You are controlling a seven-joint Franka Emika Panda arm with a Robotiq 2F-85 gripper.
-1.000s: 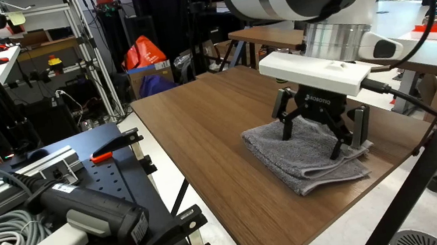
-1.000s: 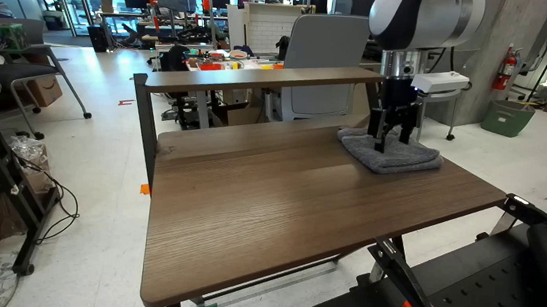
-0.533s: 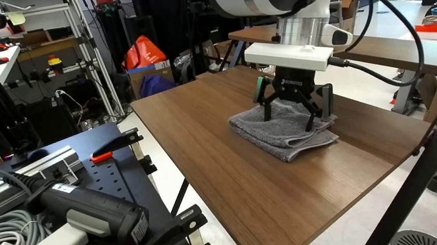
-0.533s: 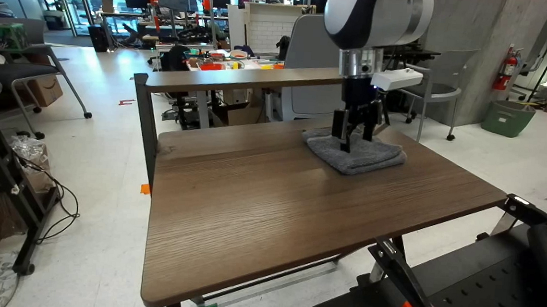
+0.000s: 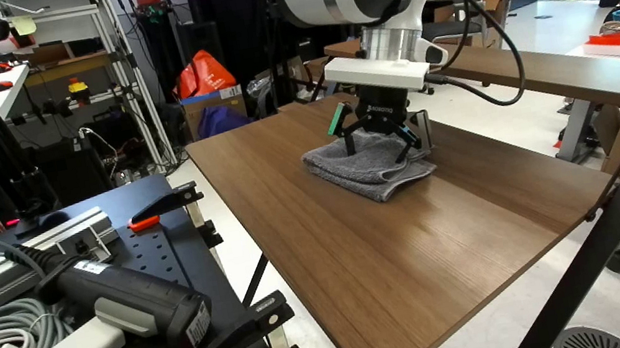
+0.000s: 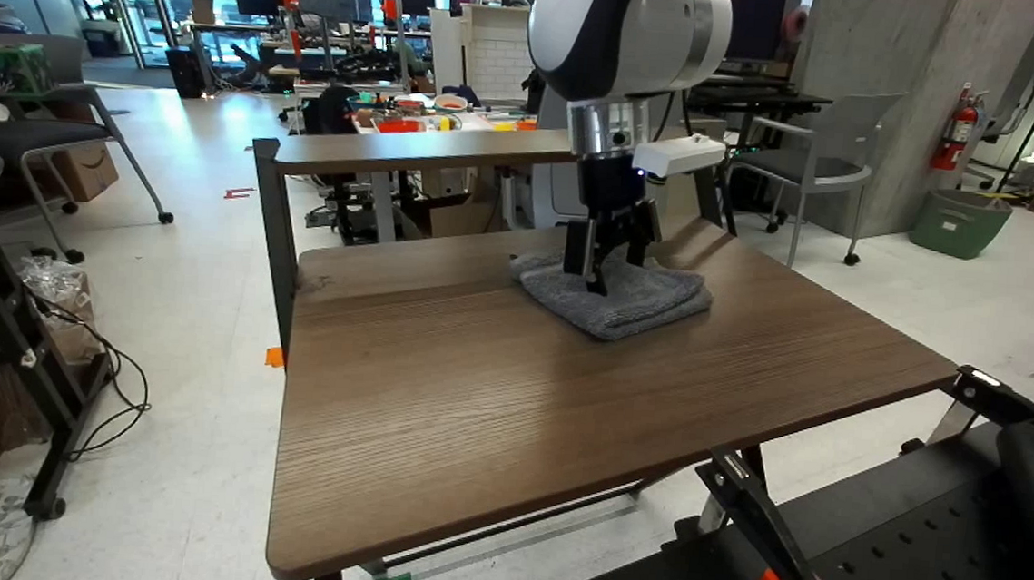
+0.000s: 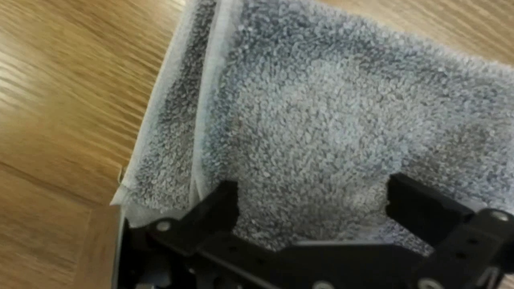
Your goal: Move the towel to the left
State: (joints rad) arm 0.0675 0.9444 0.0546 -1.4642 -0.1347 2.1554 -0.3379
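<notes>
The grey folded towel lies flat on the brown wooden table; it also shows in an exterior view. My gripper points down over it, with both fingertips at the towel's top surface, also in an exterior view. In the wrist view the gripper has its fingers wide apart, with the towel spread beneath and between them. No cloth is pinched between the fingers. The towel's layered hemmed edge is beside the left finger in the wrist view. Whether the tips press into the cloth is hard to tell.
A raised wooden shelf runs along one table edge, beyond the towel in that exterior view. A black cart with clamps, cables and a handheld tool stands beside the opposite edge. A grey chair stands behind.
The gripper and the towel have moved together across the tabletop, leftward in both exterior views and farther away in one of them. The fingers stay apart and the towel stays folded.
</notes>
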